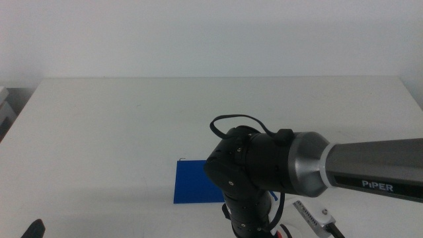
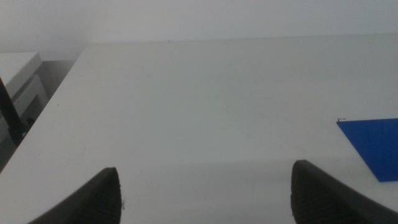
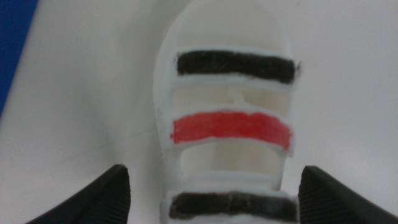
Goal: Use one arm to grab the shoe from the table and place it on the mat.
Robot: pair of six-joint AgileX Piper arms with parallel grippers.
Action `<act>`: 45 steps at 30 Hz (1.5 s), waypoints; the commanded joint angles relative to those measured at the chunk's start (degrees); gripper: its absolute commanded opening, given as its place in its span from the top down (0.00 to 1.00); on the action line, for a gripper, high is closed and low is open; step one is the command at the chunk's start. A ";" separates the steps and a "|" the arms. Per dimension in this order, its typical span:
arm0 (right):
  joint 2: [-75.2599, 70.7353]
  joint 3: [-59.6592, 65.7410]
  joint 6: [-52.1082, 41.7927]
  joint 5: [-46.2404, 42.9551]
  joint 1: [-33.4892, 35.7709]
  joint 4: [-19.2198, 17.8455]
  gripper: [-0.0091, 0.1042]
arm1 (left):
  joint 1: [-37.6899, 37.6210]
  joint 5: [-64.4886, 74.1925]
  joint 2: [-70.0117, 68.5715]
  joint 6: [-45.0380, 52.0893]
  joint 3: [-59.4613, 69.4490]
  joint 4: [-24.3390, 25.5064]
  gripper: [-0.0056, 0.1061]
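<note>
My right gripper point(image 3: 214, 199) hangs straight over the shoe point(image 3: 227, 124), jaws spread wide, one dark ribbed tip on either side of it and neither touching. The shoe lies on the table point(image 3: 81, 118) between them, lengthwise away from my wrist. It is white, with a thick pale sole and a rounded far end, and three straps cross it: a black one nearest me, a red one in the middle, a black one farthest. The stripes look fuzzy, like felt, while the body looks smooth and moulded. Between the straps I see into the hollow inside. The near end of the shoe is cut off at the edge of my wrist picture.

Just beside the shoe, apart from it, a corner of the mat point(image 3: 13, 43) shows as flat dark blue.

From above, my right arm point(image 1: 370, 168) reaches in, grey and black with PIPER lettering and a looped black cable, and its bulky joint hides most of the shoe. It also covers part of the mat point(image 1: 192, 182), a thin blue rectangle lying flat near the front of the table point(image 1: 132, 125).

My left gripper point(image 2: 205, 193) waits raised at the front left, jaws apart and holding nothing, over smooth, bare white table point(image 2: 205, 99), with the mat's corner point(image 2: 376, 146) off to one side.
</note>
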 commanded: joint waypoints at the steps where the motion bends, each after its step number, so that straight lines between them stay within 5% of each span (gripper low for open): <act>1: -2.49 -1.04 -0.15 0.80 -0.23 -0.36 0.15 | -0.26 -4.63 -0.76 -0.27 0.40 -0.43 0.11; 7: -2.43 -1.04 -0.15 0.80 -0.27 0.48 0.31 | -0.26 -4.63 -0.76 -0.27 0.40 -0.43 0.11; 15: -2.79 -1.61 -0.15 3.97 -0.72 2.80 0.71 | -0.26 -4.63 -0.76 -0.27 0.40 -0.43 0.11; 18: -3.61 -3.60 -0.15 7.12 -0.71 2.60 0.79 | -0.26 -4.63 -0.76 -0.27 0.40 -0.43 0.11; 25: -5.66 -11.62 -0.15 10.20 -1.37 -0.11 0.81 | -0.26 -4.63 -0.76 -0.27 0.40 -0.43 0.11; 45: 7.75 -34.27 -0.15 10.08 -10.25 2.63 0.81 | -0.26 -4.63 -0.76 -0.27 0.40 -0.43 0.11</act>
